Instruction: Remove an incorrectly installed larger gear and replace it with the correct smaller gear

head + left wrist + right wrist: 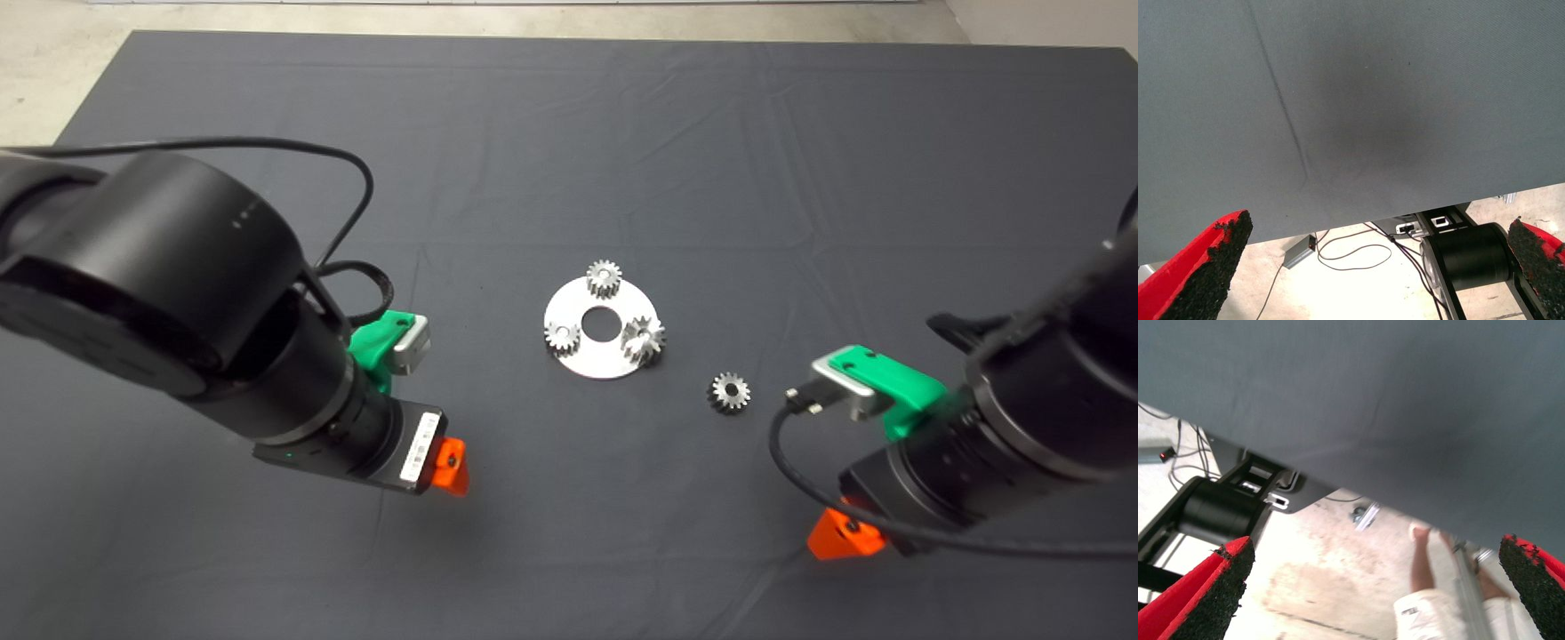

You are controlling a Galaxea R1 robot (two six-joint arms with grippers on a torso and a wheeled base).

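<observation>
A round silver plate [597,354] lies at the middle of the mat and carries three gears. The larger gear [643,340], with coarse long teeth, sits on the plate's right side. Two small fine-toothed gears sit on it at the top [604,279] and the left [562,335]. The smaller gear [730,392] lies loose on the mat, right of the plate. My left gripper [449,467] hovers at the lower left, away from the plate. My right gripper [843,536] hovers at the lower right, below the loose gear. In both wrist views the fingers [1198,273] [1205,597] stand wide apart with nothing between them.
The dark mat [569,160] covers the table, with pale floor past its far edge. The left wrist view shows the mat's edge, floor cables [1351,253] and a black robot base [1471,257]. The right wrist view shows a person's leg [1428,567] on the floor beyond the mat.
</observation>
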